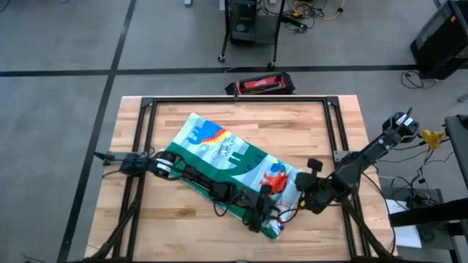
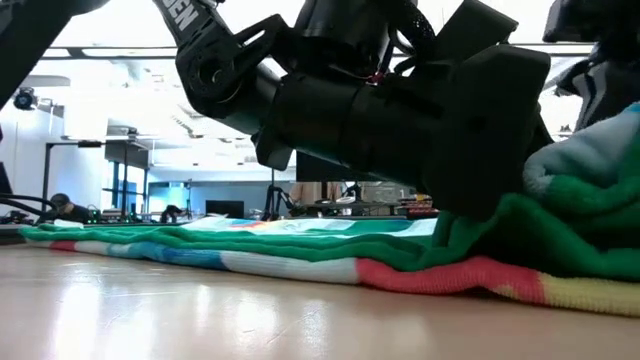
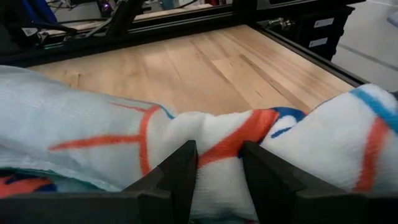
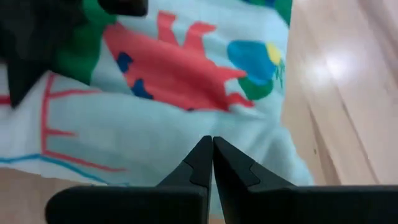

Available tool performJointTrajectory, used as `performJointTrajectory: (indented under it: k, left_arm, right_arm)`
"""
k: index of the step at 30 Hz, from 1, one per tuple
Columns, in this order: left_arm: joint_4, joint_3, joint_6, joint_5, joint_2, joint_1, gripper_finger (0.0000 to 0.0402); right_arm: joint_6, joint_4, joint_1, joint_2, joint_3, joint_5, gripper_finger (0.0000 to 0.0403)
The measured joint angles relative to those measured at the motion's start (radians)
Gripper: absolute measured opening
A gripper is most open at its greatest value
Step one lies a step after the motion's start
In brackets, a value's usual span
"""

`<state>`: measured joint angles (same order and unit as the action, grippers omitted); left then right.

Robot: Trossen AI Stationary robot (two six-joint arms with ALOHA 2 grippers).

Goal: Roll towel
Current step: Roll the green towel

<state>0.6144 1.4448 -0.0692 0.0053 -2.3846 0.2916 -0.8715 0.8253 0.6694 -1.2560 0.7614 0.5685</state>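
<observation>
The towel (image 1: pixel 219 150), pale with red, blue and green dinosaurs and a green border, lies slantwise across the wooden table from far left to near right. Its near right end is bunched up (image 2: pixel 585 170), and its green edge (image 2: pixel 300 245) rests flat on the wood. My left arm reaches over the towel from the table's left, and my left gripper (image 1: pixel 267 215) is part open, holding that bunched end. My right gripper (image 4: pixel 212 149) is shut and hangs just above the towel's right edge (image 1: pixel 292 183), holding nothing. My left gripper pinches a bunched fold of the towel (image 3: pixel 217 146) between its two fingers (image 3: pixel 180 168), at the cloth's near right end. The fingers come from the table's left, slanting slightly down. Several layers seem gathered there. The rest of the towel lies slack on the table.
A black metal frame (image 1: pixel 234 100) runs along the table's edges. A red and black case (image 1: pixel 259 85) lies on the floor beyond the far edge. Bare wood shows at the near left (image 1: pixel 183 234) and to the far right of the towel (image 1: pixel 307 131).
</observation>
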Motion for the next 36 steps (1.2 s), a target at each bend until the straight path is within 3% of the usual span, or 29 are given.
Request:
performJointTrajectory:
  k: [5, 20, 29, 36]
  left_arm:
    - [-0.001, 0.000, 0.000, 0.001, 0.000, 0.000, 0.0119]
    - [-0.001, 0.000, 0.005, 0.003, 0.001, -0.002, 0.0119]
    - [-0.002, 0.000, 0.010, 0.003, 0.001, -0.002, 0.0119]
    - [-0.004, 0.000, 0.021, 0.005, 0.002, -0.002, 0.0119]
  right_arm:
    - [0.054, -0.004, -0.051, -0.007, 0.000, 0.014, 0.0000]
    - [0.142, -0.064, -0.291, -0.073, -0.117, -0.139, 0.0000]
    - [0.136, -0.028, -0.290, -0.025, -0.126, -0.148, 0.0000]
    - [0.120, 0.020, -0.186, 0.045, -0.054, -0.022, 0.0000]
